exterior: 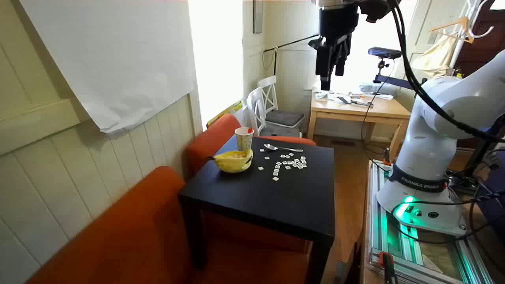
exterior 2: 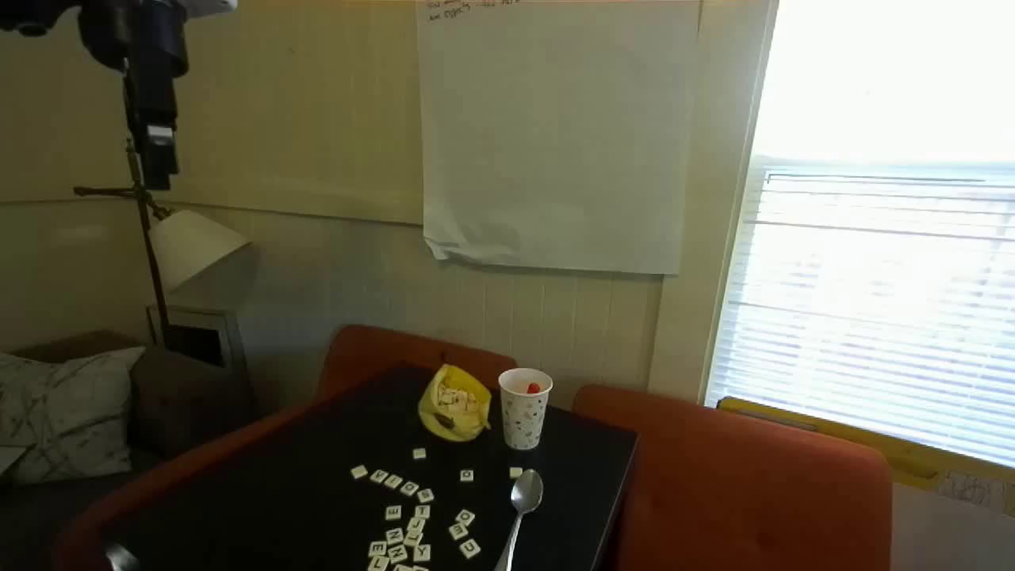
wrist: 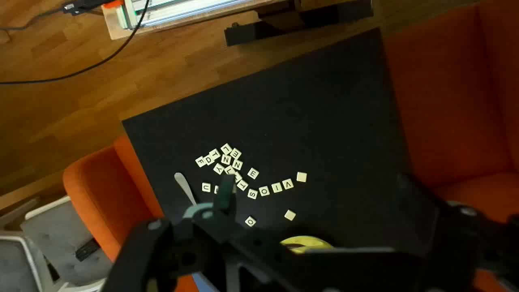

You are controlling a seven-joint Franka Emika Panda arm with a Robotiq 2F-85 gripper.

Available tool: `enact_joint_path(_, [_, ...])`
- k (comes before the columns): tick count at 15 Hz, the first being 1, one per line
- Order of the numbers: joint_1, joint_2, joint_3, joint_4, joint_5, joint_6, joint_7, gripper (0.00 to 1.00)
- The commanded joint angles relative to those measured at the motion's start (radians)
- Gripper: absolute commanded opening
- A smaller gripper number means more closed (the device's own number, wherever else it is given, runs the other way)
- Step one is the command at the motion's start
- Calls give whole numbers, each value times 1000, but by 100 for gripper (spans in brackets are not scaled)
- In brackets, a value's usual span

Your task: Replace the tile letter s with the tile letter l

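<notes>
With my pincer spread wide and empty above the counter, I should descend squarely onto the S tile, below the wrist view's centre, sparing neighbouring tiles, before fetching the L tile, left of centre.

In an exterior view, the hand hangs well above a black table scattered with pale tiles.

At three o'clock in an exterior view, a smooth, rounded white arm is ringed by a dark collar lettered FRANKA EMIKA; its base is lit green at four o'clock. Toward two, black cables and a black, angular gripper are seen.
</notes>
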Motion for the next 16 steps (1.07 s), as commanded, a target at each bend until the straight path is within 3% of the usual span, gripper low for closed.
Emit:
enact_joint_path(1, [15, 5, -10, 2, -8, -1, 9, 100])
enact_joint_path(8, [-10, 22, 2, -3, -19, 13, 49, 100])
enact_joint_path(11, [-65, 48, 18, -43, -55, 98, 162, 100])
enact_joint_path(16, [-110, 148, -19, -119, -69, 293, 274, 100])
